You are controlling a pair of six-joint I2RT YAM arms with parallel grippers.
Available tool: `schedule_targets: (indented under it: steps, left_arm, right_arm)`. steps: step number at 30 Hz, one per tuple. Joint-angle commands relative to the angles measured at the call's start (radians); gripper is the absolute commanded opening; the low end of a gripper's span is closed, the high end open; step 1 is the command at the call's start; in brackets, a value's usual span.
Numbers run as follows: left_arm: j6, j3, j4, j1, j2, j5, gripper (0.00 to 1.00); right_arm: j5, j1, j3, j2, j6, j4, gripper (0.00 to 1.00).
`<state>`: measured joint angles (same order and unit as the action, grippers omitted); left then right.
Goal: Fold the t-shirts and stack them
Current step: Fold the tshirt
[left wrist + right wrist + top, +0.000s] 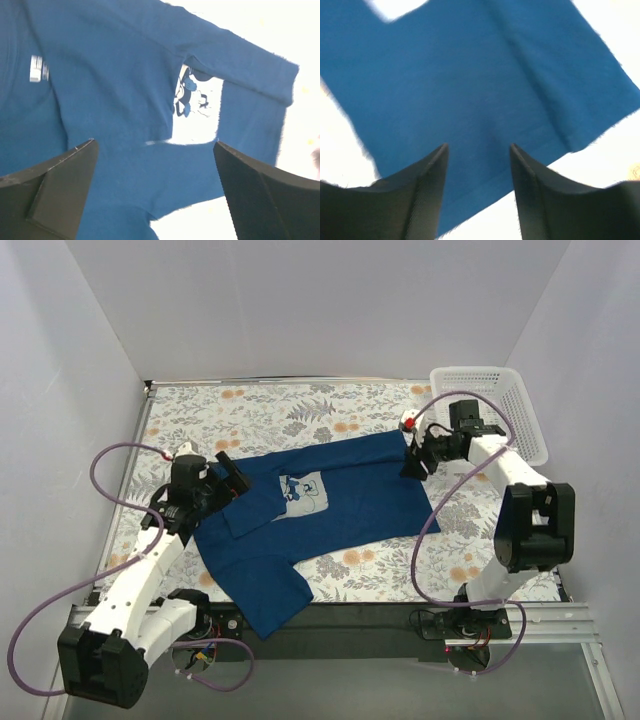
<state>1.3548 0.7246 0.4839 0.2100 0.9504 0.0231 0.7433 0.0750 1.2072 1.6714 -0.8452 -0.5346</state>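
On the floral-patterned table (pixel 250 410), one navy blue t-shirt (pixel 350 505) was spread out loosely, with its far right corner turned toward the white lattice basket (pixel 495 405). On the shirt's chest a pale square print (pixel 303 493) of a cartoon mouse was shown, and no words could be read in it. In the left wrist view part of that print was covered by folds of the shirt's own cloth. A small white neck label (pixel 37 68) was marked with dark bar-like lines too blurred to be read.

The left gripper (pixel 232 480) was held at the shirt's left end, beside the print, with its jaws spread wide and nothing caught between them. The right gripper (pixel 415 462) was placed at the shirt's far right corner. Its black fingers (pixel 420 190) were parted moderately, nothing was clamped, and flat cloth was seen below the gap. Neither set of tips touched the shirt. The table around the shirt was washed out to white in both wrist views, and the right wrist view was blurred.
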Motion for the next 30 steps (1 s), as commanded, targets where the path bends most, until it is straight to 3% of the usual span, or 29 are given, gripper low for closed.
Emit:
schedule_targets:
  steps: [1,4,9,14,19,20,25,30]
  left_arm:
    - [0.260,-0.019,0.120,-0.011,-0.111,0.047,0.94]
    - [0.360,0.007,0.223,-0.015,-0.140,0.098,0.97]
    - [0.405,0.093,0.387,-0.015,-0.099,0.178,0.95]
    - [0.267,0.134,0.363,-0.015,-0.111,0.155,0.94]
    - [0.112,0.165,0.230,-0.015,-0.275,0.025,0.88]
    - [0.103,0.168,0.219,-0.015,-0.301,0.021,0.88]
    - [0.023,0.180,0.154,-0.015,-0.467,0.005,0.88]
    - [-0.029,0.225,0.119,-0.015,-0.556,0.026,0.89]
  right_arm:
    - [0.077,0.006,-0.115,-0.174,-0.394,-0.208,0.51]
    - [0.076,0.045,-0.253,-0.243,-0.532,-0.246,0.55]
    - [0.056,0.206,-0.371,-0.335,-0.526,-0.235,0.56]
    - [0.065,0.441,-0.408,-0.374,-0.473,-0.193,0.55]
    - [-0.013,0.739,-0.393,-0.378,-0.335,-0.069,0.54]
    - [-0.025,0.847,-0.393,-0.374,-0.281,-0.006,0.54]
    - [-0.103,1.136,-0.299,-0.219,-0.144,0.108,0.49]
    - [-0.245,1.327,-0.174,-0.055,-0.010,0.222,0.48]
